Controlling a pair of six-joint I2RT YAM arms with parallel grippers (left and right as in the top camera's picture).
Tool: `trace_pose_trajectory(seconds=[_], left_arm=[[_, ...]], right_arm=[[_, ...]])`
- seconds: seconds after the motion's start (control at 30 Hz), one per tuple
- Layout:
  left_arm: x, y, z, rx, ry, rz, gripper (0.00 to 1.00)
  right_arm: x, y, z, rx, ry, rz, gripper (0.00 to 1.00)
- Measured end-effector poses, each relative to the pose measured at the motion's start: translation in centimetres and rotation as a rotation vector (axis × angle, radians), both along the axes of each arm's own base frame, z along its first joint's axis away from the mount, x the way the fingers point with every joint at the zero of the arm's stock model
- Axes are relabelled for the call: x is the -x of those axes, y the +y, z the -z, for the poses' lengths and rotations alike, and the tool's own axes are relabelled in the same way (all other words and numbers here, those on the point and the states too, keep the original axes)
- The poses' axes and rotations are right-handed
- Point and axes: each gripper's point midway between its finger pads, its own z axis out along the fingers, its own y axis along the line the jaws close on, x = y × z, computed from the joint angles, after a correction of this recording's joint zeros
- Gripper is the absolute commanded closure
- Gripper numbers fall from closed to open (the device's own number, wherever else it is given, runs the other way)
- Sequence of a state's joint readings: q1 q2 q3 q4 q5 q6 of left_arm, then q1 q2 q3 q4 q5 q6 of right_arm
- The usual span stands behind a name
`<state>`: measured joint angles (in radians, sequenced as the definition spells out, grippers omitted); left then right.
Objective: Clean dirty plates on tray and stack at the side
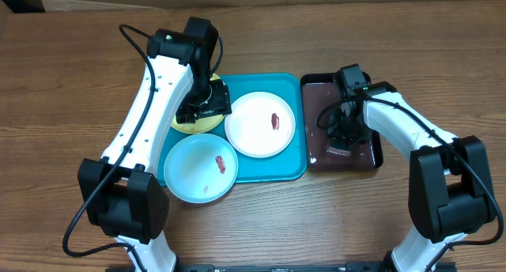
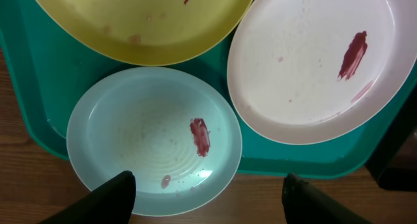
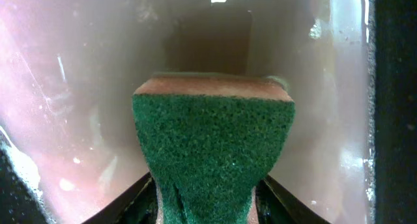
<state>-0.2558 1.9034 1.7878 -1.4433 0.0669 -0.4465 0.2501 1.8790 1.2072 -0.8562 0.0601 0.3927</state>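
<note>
overhead: risk as i read it: no plate is pinned, so a scrub could shove one around. the light blue plate (image 1: 201,168) overhangs the rim of the turquoise tray (image 1: 288,171) onto the desk (image 1: 356,224) and could tip off. left jaws hang over the yellow-green plate (image 1: 198,128), with the white plate (image 1: 261,123) just beside them. right jaws are down in the black tray (image 1: 315,157), well apart from all three plates.

left wrist: left jaws open, holding nothing. light blue plate (image 2: 150,139) lies just ahead, between the fingertips (image 2: 120,191). yellow-green plate (image 2: 143,22) is beyond it, white plate (image 2: 313,61) ahead and off to one side.

right wrist: right jaws pinched on a green scouring sponge (image 3: 212,146), its waist squeezed in, pinkish liquid (image 3: 58,120) right under it. a soaked sponge likely drips across the desk on the carry-over. the grip is near one end, so it may twist under scrub load.
</note>
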Motion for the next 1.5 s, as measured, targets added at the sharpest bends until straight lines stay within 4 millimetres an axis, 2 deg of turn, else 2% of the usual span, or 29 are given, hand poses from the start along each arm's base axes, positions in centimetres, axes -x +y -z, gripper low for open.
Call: trace_pose_trajectory(seconds=[0.03,0.07,0.2,0.3,0.57,0.6,0.63,0.67,0.7,0.8,0.83,0.97,1.03,1.1,1.2,1.3,1.4,1.5], left_arm=[[0.0,0.0,0.0,0.000,0.000,0.000,0.27],[0.0,0.0,0.0,0.000,0.000,0.000,0.27],[0.0,0.0,0.0,0.000,0.000,0.000,0.27],[0.0,0.0,0.0,0.000,0.000,0.000,0.27],[-0.1,0.0,0.0,0.001,-0.004,0.000,0.29],[-0.2,0.0,0.0,0.002,-0.007,0.000,0.34],[-0.2,-0.1,0.0,0.002,-0.008,-0.002,0.45],[-0.2,-0.1,0.0,0.003,-0.008,0.000,0.52],[-0.2,-0.1,0.0,0.002,-0.008,0.000,0.66],[-0.5,-0.2,0.0,0.009,-0.018,-0.003,0.91],[-0.5,-0.2,0.0,0.010,-0.020,-0.003,0.96],[-0.5,-0.2,0.0,0.009,-0.021,0.000,0.96],[-0.5,-0.2,0.0,0.009,-0.022,0.003,0.80],[-0.6,-0.2,0.0,0.010,-0.025,0.004,0.50],[-0.7,-0.2,0.1,0.011,-0.027,0.000,0.34],[-0.8,-0.3,0.7,0.011,-0.028,-0.009,0.34],[-0.7,-0.3,2.1,0.010,-0.020,-0.027,0.45],[-0.3,-0.5,4.0,0.005,-0.003,-0.037,0.51]], right_arm=[[0.0,0.0,0.0,0.000,0.000,0.000,0.91],[0.0,0.0,0.0,0.002,0.001,-0.009,0.96],[-0.1,0.0,-0.1,0.002,-0.002,-0.008,0.96],[0.1,0.0,-0.9,0.009,0.023,-0.040,0.96],[-2.6,0.7,-7.7,-0.003,-0.080,-0.122,0.96],[-2.8,0.7,-8.7,-0.007,-0.105,-0.129,0.96],[-2.8,0.7,-9.1,-0.009,-0.117,-0.131,0.96],[-2.9,0.8,-10.0,-0.012,-0.142,-0.141,0.96],[-2.9,0.8,-10.3,-0.012,-0.152,-0.150,0.96],[-3.0,0.8,-10.7,-0.008,-0.164,-0.181,0.96],[-3.0,0.8,-10.7,-0.008,-0.164,-0.184,0.96],[-2.8,1.2,-10.7,-0.030,-0.158,-0.205,0.96],[-2.7,1.4,-10.7,-0.040,-0.152,-0.211,0.96],[-2.5,1.5,-10.7,-0.050,-0.145,-0.216,0.96],[-2.3,1.6,-10.6,-0.056,-0.136,-0.218,0.96],[-2.1,1.6,-10.6,-0.055,-0.129,-0.219,0.96],[-2.1,1.6,-10.6,-0.057,-0.128,-0.219,0.96],[-2.1,1.7,-10.6,-0.058,-0.128,-0.219,0.96]])
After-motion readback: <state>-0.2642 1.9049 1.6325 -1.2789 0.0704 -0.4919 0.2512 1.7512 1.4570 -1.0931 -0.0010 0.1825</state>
